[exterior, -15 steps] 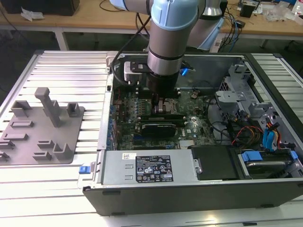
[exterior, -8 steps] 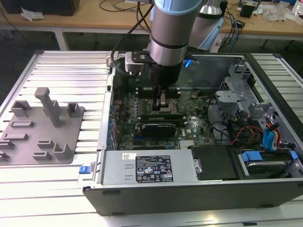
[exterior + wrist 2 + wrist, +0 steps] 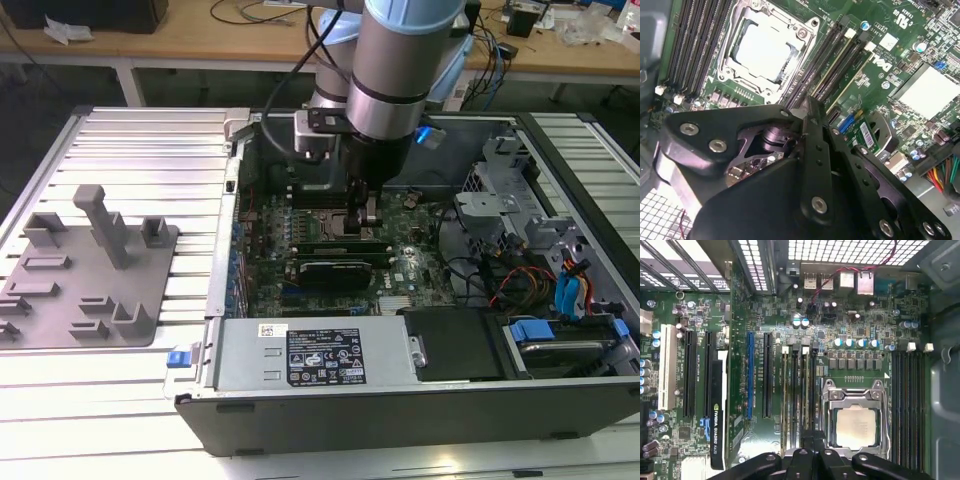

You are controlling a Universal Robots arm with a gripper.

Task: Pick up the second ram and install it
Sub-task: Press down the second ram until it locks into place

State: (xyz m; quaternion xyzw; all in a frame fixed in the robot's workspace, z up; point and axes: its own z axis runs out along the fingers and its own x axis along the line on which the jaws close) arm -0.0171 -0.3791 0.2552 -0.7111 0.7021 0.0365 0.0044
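second ram [image 3: 345, 240] | seated in slot (beside socket) | gripper [image 3: 366, 212] above, tight walls

Grey tray [image 3: 90, 275] lies beside the open computer case [image 3: 400, 390], apparently unloaded.

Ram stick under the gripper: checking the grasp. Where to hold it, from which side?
Probably mid top edge, pinched across its flat faces from straight above: the ram stick stands on edge along the memory slots.
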